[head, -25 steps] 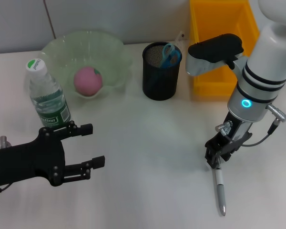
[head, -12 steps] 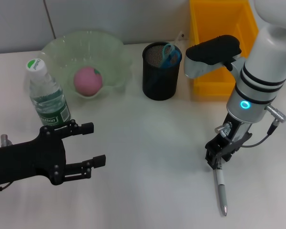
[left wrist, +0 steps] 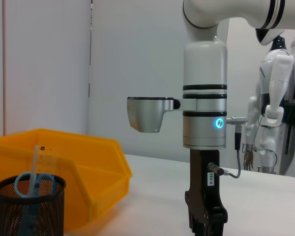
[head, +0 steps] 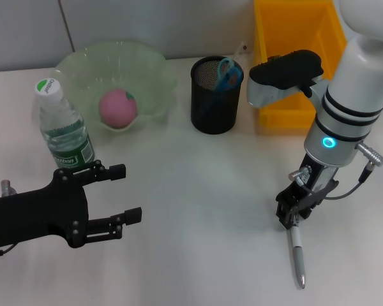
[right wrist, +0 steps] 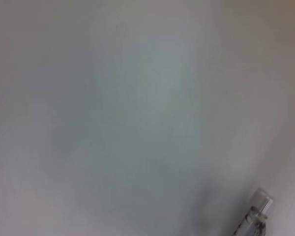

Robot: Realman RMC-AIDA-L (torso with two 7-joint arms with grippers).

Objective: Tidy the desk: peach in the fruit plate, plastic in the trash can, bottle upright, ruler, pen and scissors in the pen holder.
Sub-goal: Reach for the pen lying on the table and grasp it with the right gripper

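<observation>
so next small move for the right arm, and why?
Probably close on the pen and lift it. The right gripper sits at the pen's upper end, and the pen lies flat on the desk. Peach is in the fruit plate, bottle upright, scissors in the pen holder. Left gripper hangs open, idle.

The pen holder [head: 216, 95] stands at the back middle of the counter [head: 198, 185], with the scissors [head: 228, 71] and the ruler [head: 240, 51] standing in it. Left of the pen holder sits the fruit plate [head: 154, 67] with the peach [head: 117, 107] in it. The bottle [head: 62, 129] stands upright left of and in front of the fruit plate. The trash can [head: 295, 35] is just right of the pen holder. The pen [head: 296, 250] lies on the counter well in front of the trash can.
</observation>
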